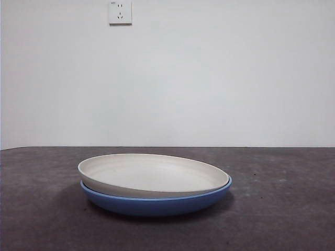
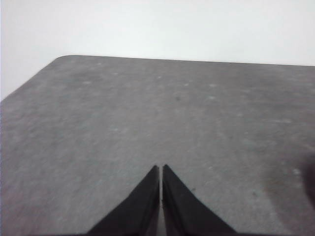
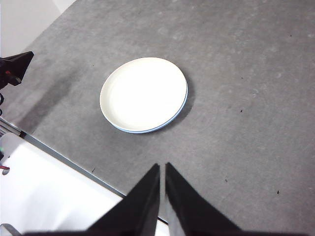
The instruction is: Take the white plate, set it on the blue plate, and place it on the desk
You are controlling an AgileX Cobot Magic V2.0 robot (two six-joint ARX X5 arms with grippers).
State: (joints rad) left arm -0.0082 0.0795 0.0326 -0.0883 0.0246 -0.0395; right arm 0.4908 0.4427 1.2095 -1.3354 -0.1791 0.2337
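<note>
— Where's the white plate (image 1: 152, 172)?

— It sits nested in the blue plate (image 1: 157, 203), tilted a little, so that one side of its rim rides higher above the blue rim than the other. From my right wrist I see the blue one only as a thin crescent along the white plate's edge (image 3: 143, 94).

— And the pair?

— Both rest on the desk (image 1: 282, 209), out in the open, with a wall socket (image 1: 120, 12) on the wall far behind the plates.

— Your claws?

— My right claw (image 3: 162, 165) hangs above the desk, well apart from the plates, its jaws pressed together with only a hairline between the tips, gripping nothing. My left claw (image 2: 161, 167) is the same (pressed together, empty) over bare desk (image 2: 147, 108), and no plate shows in its view.
</note>
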